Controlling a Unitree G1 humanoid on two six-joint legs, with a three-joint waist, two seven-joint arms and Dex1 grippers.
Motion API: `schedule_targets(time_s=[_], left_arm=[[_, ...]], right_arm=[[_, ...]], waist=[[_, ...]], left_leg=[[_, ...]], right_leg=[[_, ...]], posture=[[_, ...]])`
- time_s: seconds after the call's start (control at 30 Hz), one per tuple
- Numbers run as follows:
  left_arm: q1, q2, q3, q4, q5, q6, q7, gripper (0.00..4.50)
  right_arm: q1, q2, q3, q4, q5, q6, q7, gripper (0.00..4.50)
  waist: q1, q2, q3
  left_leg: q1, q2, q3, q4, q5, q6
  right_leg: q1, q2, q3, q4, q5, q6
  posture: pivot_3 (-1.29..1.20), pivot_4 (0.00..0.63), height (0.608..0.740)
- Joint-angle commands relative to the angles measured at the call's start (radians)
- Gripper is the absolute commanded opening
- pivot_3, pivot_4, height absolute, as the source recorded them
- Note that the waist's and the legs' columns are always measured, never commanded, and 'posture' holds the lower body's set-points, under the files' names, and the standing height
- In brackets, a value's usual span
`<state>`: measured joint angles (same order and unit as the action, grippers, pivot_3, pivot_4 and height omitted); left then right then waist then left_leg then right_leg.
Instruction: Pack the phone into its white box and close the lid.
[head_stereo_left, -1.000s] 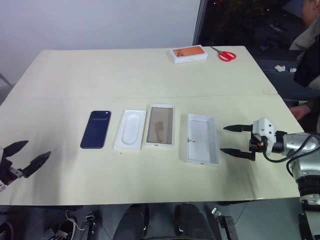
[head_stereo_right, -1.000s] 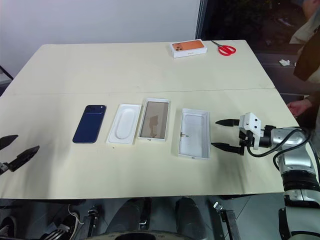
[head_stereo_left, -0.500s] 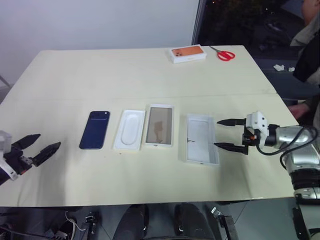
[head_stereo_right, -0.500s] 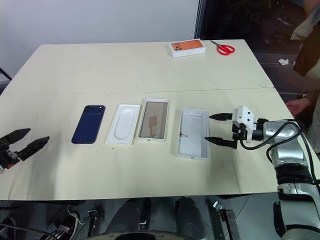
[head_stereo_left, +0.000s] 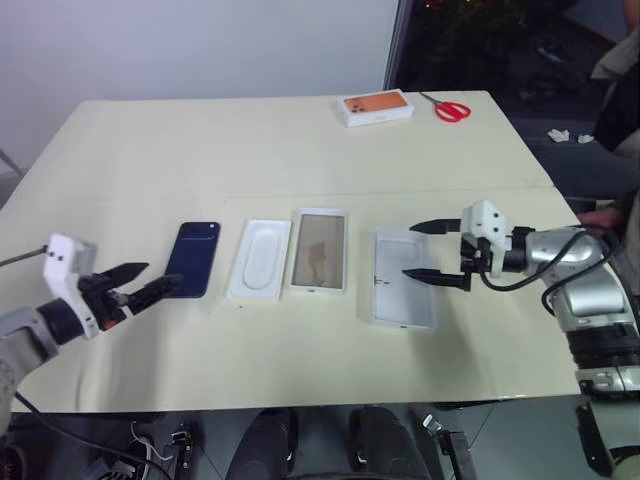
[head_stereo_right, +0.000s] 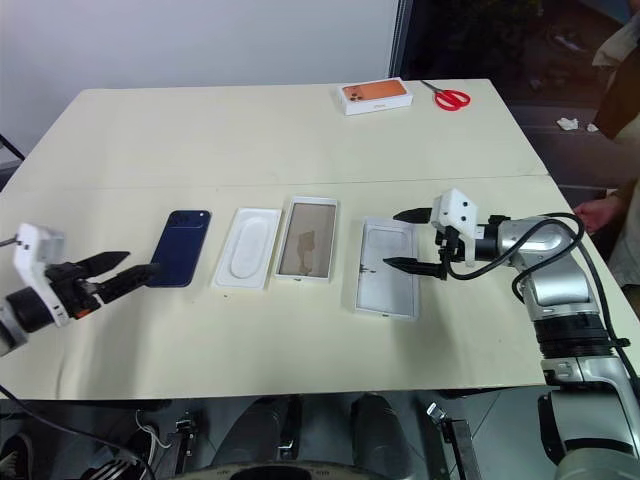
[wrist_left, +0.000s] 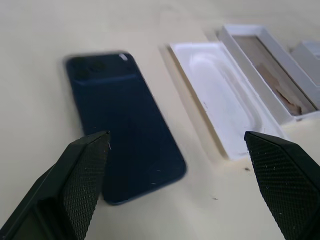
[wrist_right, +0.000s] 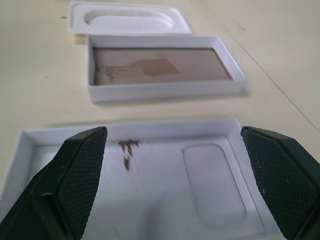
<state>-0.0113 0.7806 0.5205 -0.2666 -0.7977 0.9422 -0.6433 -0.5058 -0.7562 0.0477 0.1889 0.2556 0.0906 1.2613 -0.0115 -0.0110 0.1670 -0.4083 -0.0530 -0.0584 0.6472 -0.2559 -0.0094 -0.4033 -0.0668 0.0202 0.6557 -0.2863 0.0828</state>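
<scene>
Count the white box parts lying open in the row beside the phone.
3: the insert next to the phone, the tray in the middle, the lid at the right end.

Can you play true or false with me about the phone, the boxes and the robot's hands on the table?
1. The slim dark navy-blue phone is already inside the shallow white box with the brownish floor. False: it lies flat on the table, left of the white insert with the oval recess.
2. The left gripper is open near the phone. True.
3. The right gripper grips the red scissors. False: it is open over the white lid; the scissors lie at the far edge.
4. The lid lies inside-up. True.
</scene>
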Motion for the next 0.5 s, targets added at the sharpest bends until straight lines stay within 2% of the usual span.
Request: schedule_targets(time_s=[0.03, 0.2, 0.3, 0.43, 0.5], left_arm=[[-0.098, -0.032, 0.001, 0.026, -0.043, 0.073, 0.095, 4.5], [-0.296, -0.164, -0.029, 0.075, -0.14, 0.232, 0.244, 4.5], [-0.363, -0.203, -0.078, 0.114, -0.095, 0.256, 0.31, 4.5], [-0.422, -0.252, -0.148, 0.184, -0.013, 0.186, 0.35, 4.5], [-0.447, -0.289, -0.151, 0.212, -0.014, 0.186, 0.364, 4.5]], right_arm=[[-0.038, -0.006, 0.011, -0.057, -0.02, 0.006, -0.014, 4.48], [-0.075, 0.017, 0.046, -0.086, -0.062, -0.017, -0.045, 4.48], [-0.089, 0.039, 0.054, -0.121, -0.049, 0.015, -0.057, 4.48], [-0.077, 0.056, 0.057, -0.137, -0.051, 0.017, -0.073, 4.48], [-0.074, 0.061, 0.061, -0.13, -0.061, 0.004, -0.08, 4.48]], waist=[[0.0, 0.0, 0.0], [0.002, -0.001, 0.0], [-0.001, -0.001, 0.0], [-0.002, -0.001, 0.0], [0.001, -0.001, 0.0]], left_leg=[[0.0, 0.0, 0.0, 0.0, 0.0, 0.0], [0.0, -0.001, 0.0, 0.002, 0.0, 0.0], [0.0, -0.001, 0.0, 0.001, 0.001, -0.001], [0.0, -0.001, 0.0, 0.001, 0.002, -0.003], [0.0, -0.001, 0.0, 0.001, 0.003, -0.004]], right_leg=[[0.0, 0.0, 0.0, 0.0, 0.0, 0.0], [0.0, 0.0, 0.0, 0.0, 0.0, 0.0], [0.0, 0.001, 0.0, 0.001, 0.0, 0.0], [-0.002, 0.002, 0.001, 0.002, 0.0, 0.0], [-0.001, 0.002, 0.001, 0.002, 0.0, 0.0]], posture=[[0.0, 0.15, 0.74], [0.0, 0.15, 0.74], [0.0, 0.15, 0.74], [0.0, 0.15, 0.74], [0.0, 0.15, 0.74]])
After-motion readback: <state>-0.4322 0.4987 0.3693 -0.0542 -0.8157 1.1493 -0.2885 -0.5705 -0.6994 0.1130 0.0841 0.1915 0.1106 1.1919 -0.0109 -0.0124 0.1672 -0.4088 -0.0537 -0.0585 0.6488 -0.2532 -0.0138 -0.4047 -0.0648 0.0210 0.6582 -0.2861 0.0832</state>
